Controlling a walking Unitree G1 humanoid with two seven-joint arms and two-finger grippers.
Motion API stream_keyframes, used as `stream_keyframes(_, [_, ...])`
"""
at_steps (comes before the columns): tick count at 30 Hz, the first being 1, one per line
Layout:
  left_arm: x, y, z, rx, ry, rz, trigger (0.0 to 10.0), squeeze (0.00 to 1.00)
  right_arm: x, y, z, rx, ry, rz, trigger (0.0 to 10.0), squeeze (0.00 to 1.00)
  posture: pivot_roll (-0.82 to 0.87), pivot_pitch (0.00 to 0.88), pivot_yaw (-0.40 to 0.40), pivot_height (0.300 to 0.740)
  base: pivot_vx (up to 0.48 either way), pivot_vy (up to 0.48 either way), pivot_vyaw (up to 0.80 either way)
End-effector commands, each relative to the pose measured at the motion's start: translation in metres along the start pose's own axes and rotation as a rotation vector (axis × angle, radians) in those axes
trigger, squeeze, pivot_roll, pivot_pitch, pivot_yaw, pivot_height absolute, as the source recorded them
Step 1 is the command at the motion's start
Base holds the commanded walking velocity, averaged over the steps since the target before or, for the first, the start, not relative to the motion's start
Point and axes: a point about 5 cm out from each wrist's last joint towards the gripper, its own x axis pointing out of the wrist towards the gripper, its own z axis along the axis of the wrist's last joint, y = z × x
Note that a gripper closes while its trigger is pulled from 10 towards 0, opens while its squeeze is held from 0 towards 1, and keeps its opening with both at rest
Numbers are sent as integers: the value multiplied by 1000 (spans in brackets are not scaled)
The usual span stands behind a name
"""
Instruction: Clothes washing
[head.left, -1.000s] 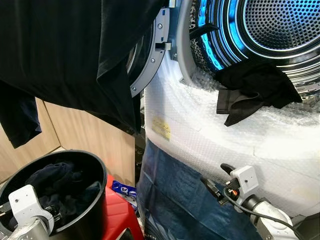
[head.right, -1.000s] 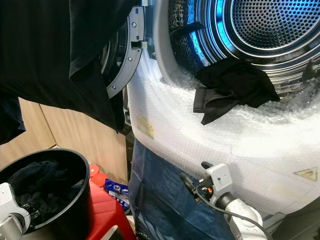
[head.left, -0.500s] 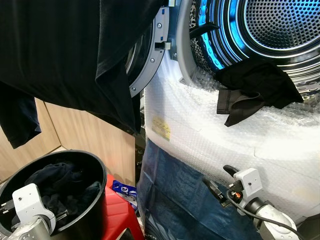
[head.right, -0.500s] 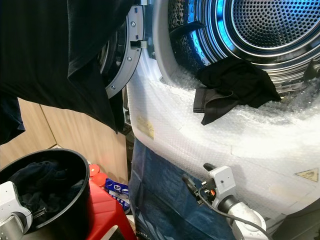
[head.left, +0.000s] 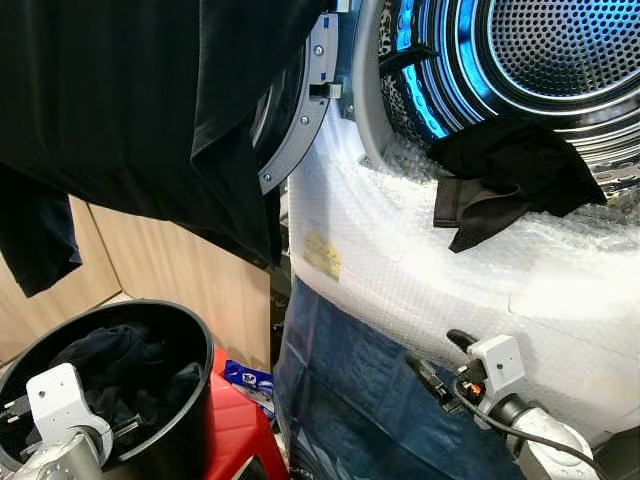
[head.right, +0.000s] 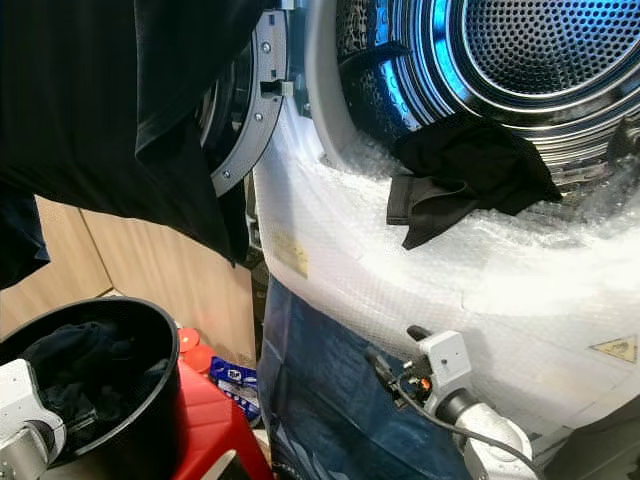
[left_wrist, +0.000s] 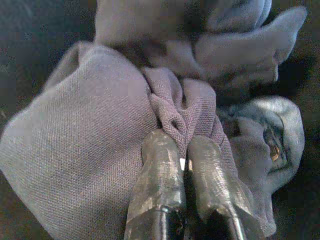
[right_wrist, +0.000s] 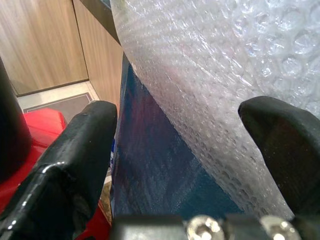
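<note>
Left eye view gives us an open washer drum (head.left: 560, 50) with a black garment (head.left: 510, 175) draped over its bubble-wrapped rim (head.left: 420, 260). Our right gripper (right_wrist: 185, 145) hangs below that rim, fingers spread wide, holding nothing. Our left gripper (left_wrist: 184, 150) is pinched tight on dark clothes (left_wrist: 100, 145) inside the black bucket (head.left: 185, 420), which sits on a red stool (head.left: 235, 430).

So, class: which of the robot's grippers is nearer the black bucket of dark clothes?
Left. The left gripper is inside the black bucket, shut on a dark garment. The right gripper hangs open beside the washing machine.
</note>
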Motion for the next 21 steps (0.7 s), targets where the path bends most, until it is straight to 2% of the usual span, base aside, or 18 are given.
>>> stream_keyframes(1, [0,-4,11,22,-69,18,0,0,-4,-20,2,14,-5,-102,10000,0,94,0,-59,740,0,0,0])
stream_keyframes(2, [0,-4,11,22,-69,18,0,0,-4,-20,2,14,-5,-102,10000,0,94,0,-59,740,0,0,0])
stream_keyframes(3, [0,-7,19,45,-122,25,2118,0,0,-20,3,21,-9,-106,10000,0,98,0,-64,740,0,0,0])
stream_keyframes(4, [0,-8,23,55,-142,28,2118,0,2,-20,3,22,-11,-106,10000,0,100,0,-66,740,0,0,0])
stream_keyframes(5, [0,-8,26,54,-164,33,3176,0,4,-20,4,24,-12,-106,10000,0,100,0,-67,740,0,0,0])
stream_keyframes(6, [-1,-9,31,72,-196,42,10000,0,6,-20,4,24,-14,-102,10000,0,103,0,-68,740,0,0,0])
stream_keyframes(8, [-5,-10,43,100,-275,61,10000,0,9,-19,5,23,-18,-96,10000,0,107,0,-69,740,0,0,0])
stream_keyframes(10, [-8,-9,52,70,-339,69,10000,0,11,-20,6,24,-19,-96,10000,0,108,0,-71,740,0,0,0])
stream_keyframes(11, [-13,-14,62,72,-411,42,10000,0,12,-21,6,22,-21,-98,10000,0,113,0,-71,740,0,0,0])
stream_keyframes(14, [-17,-21,69,78,-457,-3,10000,0,14,-22,6,22,-23,-98,10000,0,117,0,-72,740,0,0,0])
stream_keyframes(17, [-25,-37,78,130,-553,-85,10000,0,16,-22,5,22,-25,-96,10000,0,118,0,-70,740,0,0,0])
stream_keyframes(21, [-31,-48,83,129,-613,-148,10000,0,18,-21,4,22,-27,-94,10000,0,112,0,-67,740,0,0,0])
